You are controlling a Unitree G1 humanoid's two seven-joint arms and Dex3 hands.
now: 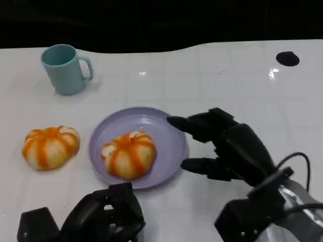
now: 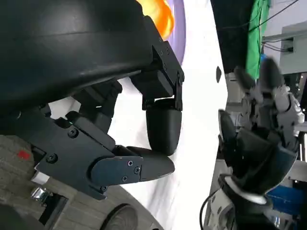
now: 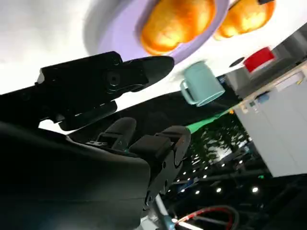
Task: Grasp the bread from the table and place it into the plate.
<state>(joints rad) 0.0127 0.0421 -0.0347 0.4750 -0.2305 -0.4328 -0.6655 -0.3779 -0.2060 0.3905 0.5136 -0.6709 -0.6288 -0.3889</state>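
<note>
One bread (image 1: 128, 154) already sits in the plate (image 1: 169, 133), a little off its centre on the side toward the second bread (image 1: 50, 146), which lies on the desk (image 1: 222, 85) just beside the plate. The right hand (image 1: 227, 148) hovers at the plate's opposite rim, fingers spread wide and holding nothing. The left hand (image 1: 103, 214) rests near the plate's front edge, fingers loosely curled around nothing. Judging by this, placing looks done; the next move would call for drawing the right hand clear of the plate.
</note>
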